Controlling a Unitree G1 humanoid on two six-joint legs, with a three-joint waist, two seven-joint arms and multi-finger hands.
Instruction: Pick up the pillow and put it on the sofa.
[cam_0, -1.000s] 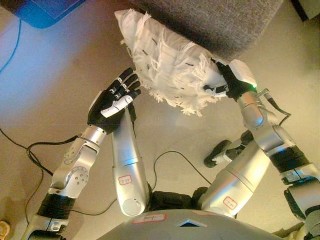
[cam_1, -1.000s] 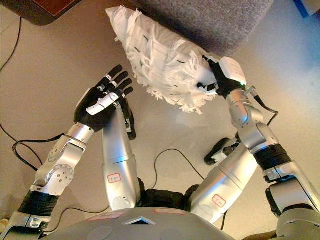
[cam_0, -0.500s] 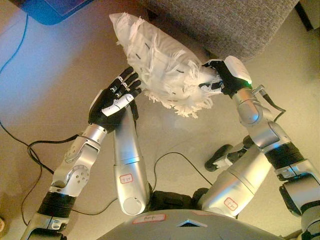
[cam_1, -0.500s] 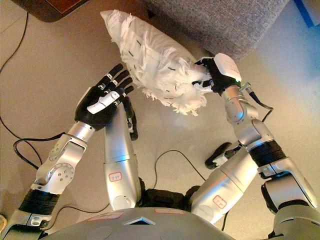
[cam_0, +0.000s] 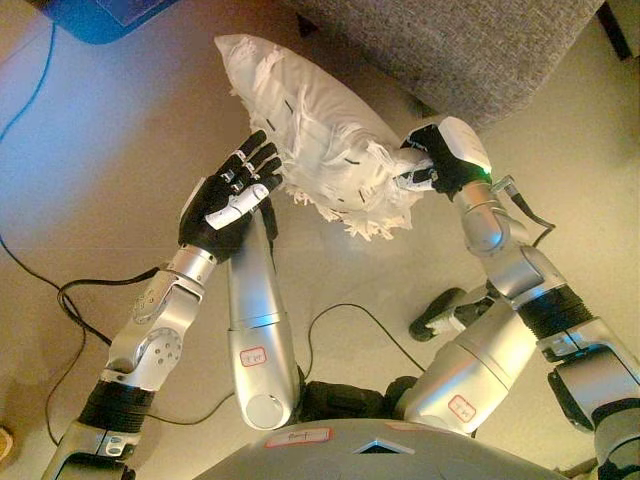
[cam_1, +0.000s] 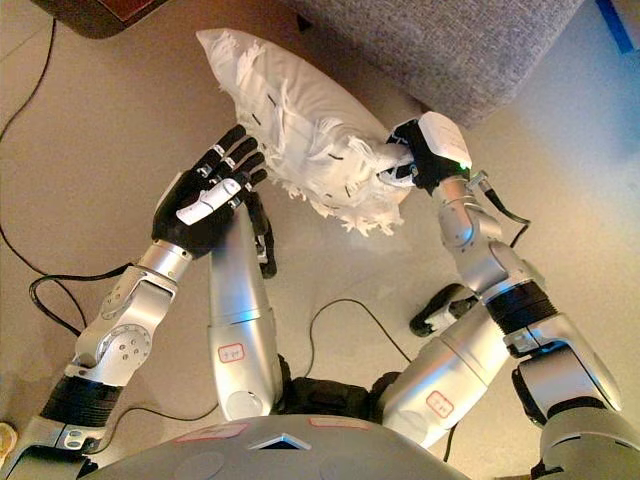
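A white fringed pillow (cam_0: 310, 125) rests on the floor, just in front of the grey sofa (cam_0: 470, 45). My right hand (cam_0: 440, 165) is shut on the pillow's right end, fingers curled into the fringe. My left hand (cam_0: 228, 198) is open, fingers straight, at the pillow's lower left edge, its fingertips touching or almost touching the pillow. The pillow also shows in the right eye view (cam_1: 290, 120), with the right hand (cam_1: 420, 155) and left hand (cam_1: 208, 200) either side of it.
The sofa's corner juts out at the top right. A dark brown piece of furniture (cam_1: 95, 12) sits at the top left. Beige floor (cam_0: 110, 130) spreads around.
My right hand has moved the pillow to the left and tilted it. My left hand is closer to the pillow's edge. The view has shifted slightly.
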